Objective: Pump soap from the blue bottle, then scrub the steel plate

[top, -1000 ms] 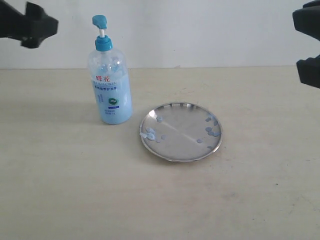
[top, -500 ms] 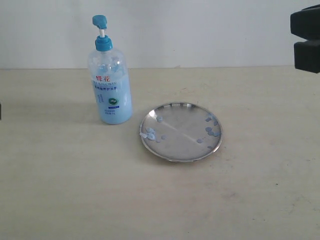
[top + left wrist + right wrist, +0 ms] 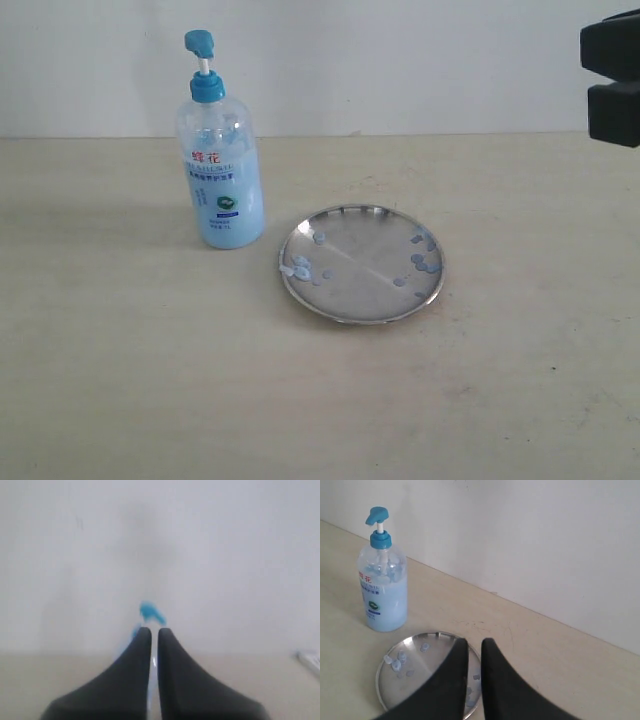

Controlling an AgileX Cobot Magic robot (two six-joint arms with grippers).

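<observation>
The blue bottle (image 3: 221, 170) stands upright at the back left, its pump head (image 3: 199, 43) up. To its right the steel plate (image 3: 365, 290) lies flat, with pale blue soap droplets (image 3: 420, 262) near its right and left rims. My left gripper (image 3: 154, 630) is shut and empty; the blurred blue pump head (image 3: 151, 612) shows beyond its tips, and it is out of the exterior view. My right gripper (image 3: 474, 642) is shut and empty, raised to the right of the plate (image 3: 392, 682), apart from the bottle (image 3: 382, 595). Droplets (image 3: 397, 662) show in its view too.
A black part of the right arm (image 3: 610, 85) hangs at the upper right edge. The beige tabletop (image 3: 300, 400) runs back to a white wall (image 3: 420, 60). A small pale object (image 3: 310, 660) lies at the edge of the left wrist view.
The left arm has gone from the upper left of the exterior view, leaving by the left edge. The right arm shifted slightly a second ago and has held still since.
</observation>
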